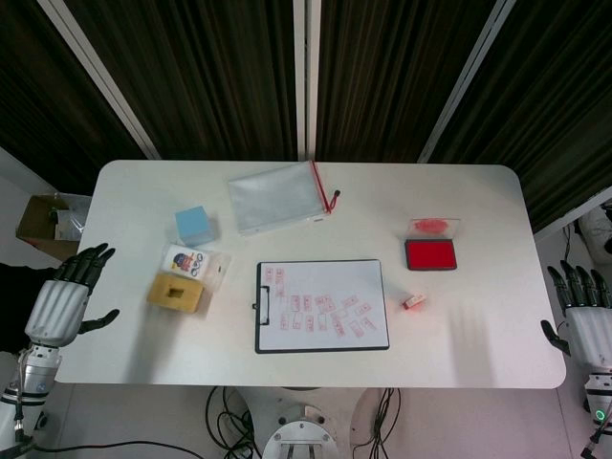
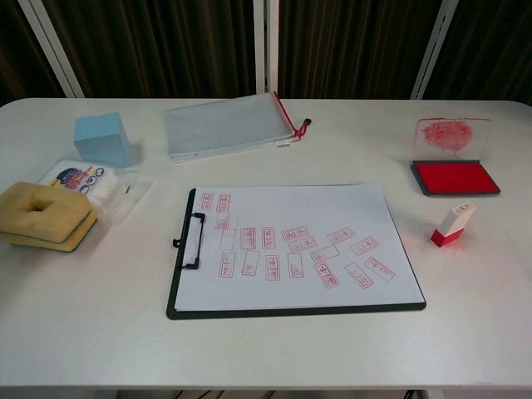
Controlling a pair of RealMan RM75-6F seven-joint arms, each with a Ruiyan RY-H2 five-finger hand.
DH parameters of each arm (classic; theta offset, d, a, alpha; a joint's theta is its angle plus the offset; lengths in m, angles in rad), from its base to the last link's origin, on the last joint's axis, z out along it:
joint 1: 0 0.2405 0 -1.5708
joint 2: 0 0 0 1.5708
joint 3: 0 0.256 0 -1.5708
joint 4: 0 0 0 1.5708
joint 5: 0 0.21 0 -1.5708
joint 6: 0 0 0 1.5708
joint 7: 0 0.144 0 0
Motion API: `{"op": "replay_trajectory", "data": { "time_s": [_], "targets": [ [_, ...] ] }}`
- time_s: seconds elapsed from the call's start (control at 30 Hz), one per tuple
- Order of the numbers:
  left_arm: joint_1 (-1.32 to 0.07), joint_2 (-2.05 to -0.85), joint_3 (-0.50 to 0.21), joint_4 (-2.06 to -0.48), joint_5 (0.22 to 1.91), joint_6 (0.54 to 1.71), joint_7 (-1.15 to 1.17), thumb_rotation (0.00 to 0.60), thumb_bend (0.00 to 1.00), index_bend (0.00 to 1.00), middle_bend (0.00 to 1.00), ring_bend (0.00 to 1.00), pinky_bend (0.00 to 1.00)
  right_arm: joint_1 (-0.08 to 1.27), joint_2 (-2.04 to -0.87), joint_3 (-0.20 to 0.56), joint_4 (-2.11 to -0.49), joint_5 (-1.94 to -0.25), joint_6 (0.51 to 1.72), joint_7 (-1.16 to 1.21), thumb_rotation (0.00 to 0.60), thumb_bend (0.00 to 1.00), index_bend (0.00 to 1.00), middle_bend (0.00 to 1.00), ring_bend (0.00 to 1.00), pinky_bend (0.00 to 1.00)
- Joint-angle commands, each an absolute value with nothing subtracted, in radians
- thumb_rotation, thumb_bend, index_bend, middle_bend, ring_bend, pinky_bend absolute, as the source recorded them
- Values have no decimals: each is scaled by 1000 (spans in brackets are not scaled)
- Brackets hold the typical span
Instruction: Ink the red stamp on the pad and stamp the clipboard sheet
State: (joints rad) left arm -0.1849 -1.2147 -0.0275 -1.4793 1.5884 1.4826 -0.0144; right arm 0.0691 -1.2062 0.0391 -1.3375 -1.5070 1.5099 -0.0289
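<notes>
The left hand (image 1: 65, 295) has a ribbed silver-grey back, black fingers and a silver wrist section. The right hand (image 1: 585, 320) matches: silver-grey shell, dark fingers, with a small green light at its wrist. Neither appears in the chest view.

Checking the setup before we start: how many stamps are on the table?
1. A small red-and-white plastic stamp stands on the white table, right of the black clipboard and in front of the open red ink pad. None seems hidden.
</notes>
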Motion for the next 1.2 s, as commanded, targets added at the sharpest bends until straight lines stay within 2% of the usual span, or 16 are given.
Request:
{"op": "replay_trajectory", "data": {
  "time_s": [0.03,0.27,0.33,0.43,0.47,0.5,0.57,0.67,0.9,1.2],
  "targets": [
    [-186,-1213,-27,-1482,1588,1480,-13,600,123,85,69,96,183,71,-1210,36,-1336,-1513,1504,-25,600,176,0,0,0,0],
    [-186,-1202,-25,-1499,1597,1484,-7,600,122,85,69,96,184,80,-1212,30,-1334,-1559,1520,-19,600,176,0,0,2,10],
    [-187,-1201,-26,-1500,1594,1481,-11,600,123,84,69,96,185,90,-1222,33,-1321,-1588,1539,-20,600,176,0,0,115,214],
    [-191,-1201,-24,-1499,1593,1471,-13,600,123,84,69,96,184,113,-1237,30,-1299,-1635,1546,-15,600,176,6,60,404,647],
    [-191,-1202,-23,-1498,1593,1469,-13,600,123,85,69,96,184,123,-1239,27,-1296,-1647,1538,-20,600,176,23,103,472,725],
    [-191,-1203,-22,-1497,1593,1468,-14,600,123,85,69,96,185,135,-1241,24,-1295,-1659,1527,-32,600,176,37,129,504,756],
    [-189,-1206,-19,-1492,1593,1467,-15,600,123,85,69,96,184,165,-1246,21,-1298,-1679,1490,-79,600,176,90,190,573,789],
    [-186,-1215,-13,-1485,1593,1466,-21,600,123,85,69,96,184,215,-1259,22,-1319,-1679,1402,-146,600,176,165,247,621,807],
    [-180,-1218,-7,-1478,1592,1465,-25,600,123,85,69,96,185,333,-1332,25,-1333,-1662,1204,-230,600,176,246,262,674,835],
    [-185,-1213,-9,-1476,1590,1458,-27,600,123,85,69,96,185,395,-1433,22,-1261,-1663,1149,-223,600,176,283,284,688,862]
  ]
}}
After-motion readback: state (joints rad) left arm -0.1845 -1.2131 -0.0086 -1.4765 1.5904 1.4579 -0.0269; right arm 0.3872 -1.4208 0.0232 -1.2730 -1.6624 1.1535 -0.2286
